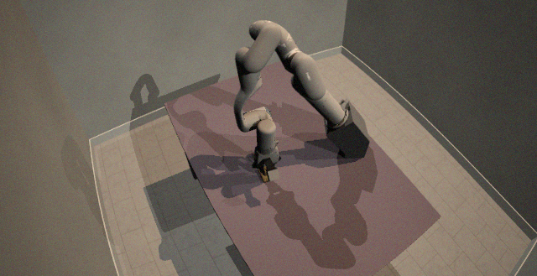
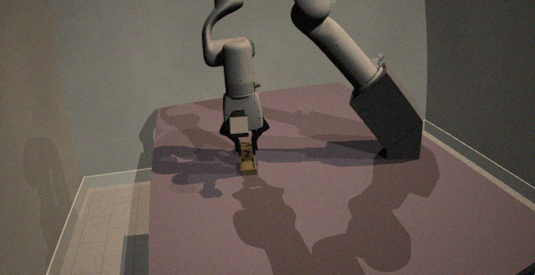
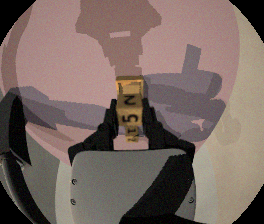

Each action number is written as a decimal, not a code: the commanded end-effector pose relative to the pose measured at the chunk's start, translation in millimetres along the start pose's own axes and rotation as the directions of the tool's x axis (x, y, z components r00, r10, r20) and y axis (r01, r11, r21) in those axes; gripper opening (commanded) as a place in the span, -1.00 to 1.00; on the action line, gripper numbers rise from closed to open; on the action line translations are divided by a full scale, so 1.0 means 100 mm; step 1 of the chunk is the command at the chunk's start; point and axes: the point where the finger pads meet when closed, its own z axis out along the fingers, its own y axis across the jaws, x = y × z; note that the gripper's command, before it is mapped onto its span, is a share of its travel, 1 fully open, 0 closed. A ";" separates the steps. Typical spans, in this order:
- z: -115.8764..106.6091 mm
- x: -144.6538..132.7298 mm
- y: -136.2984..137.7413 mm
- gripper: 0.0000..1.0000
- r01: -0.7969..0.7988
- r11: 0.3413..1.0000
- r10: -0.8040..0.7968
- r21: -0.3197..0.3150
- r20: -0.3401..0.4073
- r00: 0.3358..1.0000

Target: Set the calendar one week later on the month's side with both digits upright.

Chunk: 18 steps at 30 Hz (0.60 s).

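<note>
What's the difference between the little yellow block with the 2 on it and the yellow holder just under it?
The cube is pinched between the pincer fingers; the tray is gripped by nothing and rests on the table. The cube shows a dark digit 2 toward the exterior view; the tray's near wall looks plain there. The cube sits higher, the tray below it. Both share the same yellow-brown colour.
</note>
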 end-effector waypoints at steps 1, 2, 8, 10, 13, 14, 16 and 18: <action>0.00 0.00 0.01 -0.43 0.000 1.000 0.000 -0.002 -0.001 1.000; 0.00 0.00 0.01 -0.43 0.000 1.000 0.000 -0.002 -0.001 1.000; 0.00 0.00 0.01 -0.43 0.000 1.000 0.000 -0.002 -0.001 1.000; 0.00 0.00 0.01 -0.43 0.000 1.000 0.000 -0.002 -0.001 1.000; 0.00 0.00 0.01 -0.43 0.000 1.000 0.000 -0.002 -0.001 1.000; 0.01 0.00 0.01 -0.43 0.000 1.000 0.000 -0.002 -0.001 1.000; 0.01 0.00 0.01 -0.43 0.000 1.000 0.000 -0.002 -0.001 1.000; 0.01 0.00 0.01 -0.43 0.000 1.000 0.000 -0.002 -0.001 1.000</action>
